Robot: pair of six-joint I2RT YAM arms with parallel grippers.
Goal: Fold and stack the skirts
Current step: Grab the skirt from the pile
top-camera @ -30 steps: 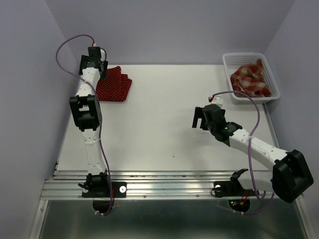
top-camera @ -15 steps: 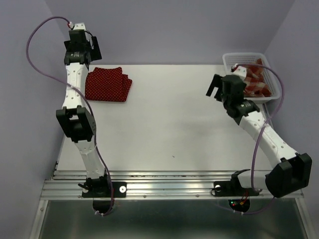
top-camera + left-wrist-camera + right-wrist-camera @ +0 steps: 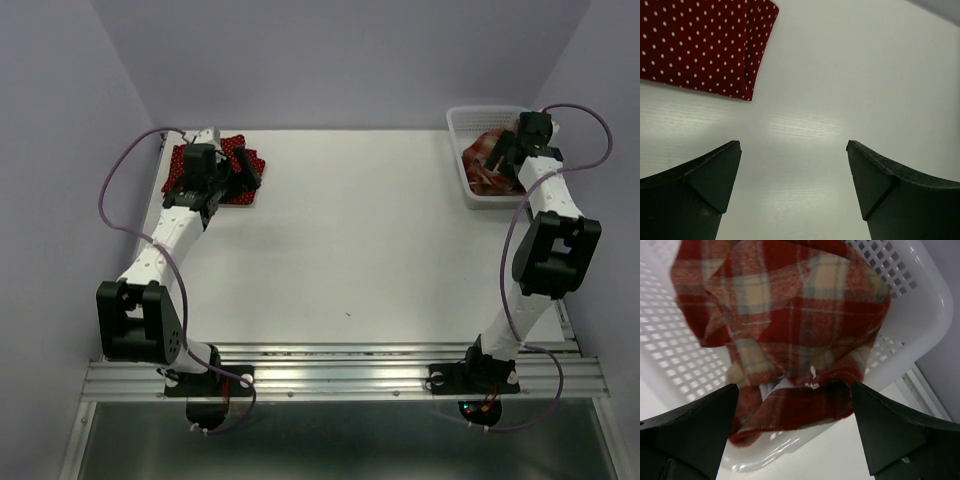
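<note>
Folded dark red polka-dot skirt cloth lies flat at the table's back left, and its corner shows in the left wrist view. My left gripper hovers over its right edge. That gripper is open, with only bare table between its fingers. The red-and-cream plaid skirt lies crumpled in the white mesh basket at the back right. My right gripper hangs over the basket. In the wrist view, the right gripper is open just above the plaid cloth, gripping nothing.
The basket's near wall sits right under the right fingers, close to the table's right edge. Purple walls close in the back and both sides. A metal rail with both arm bases runs along the near edge.
The left arm has moved from the back wall out over the polka-dot skirt's right edge. The right arm has swung from the table's middle right to the basket. Both grippers stayed open.
</note>
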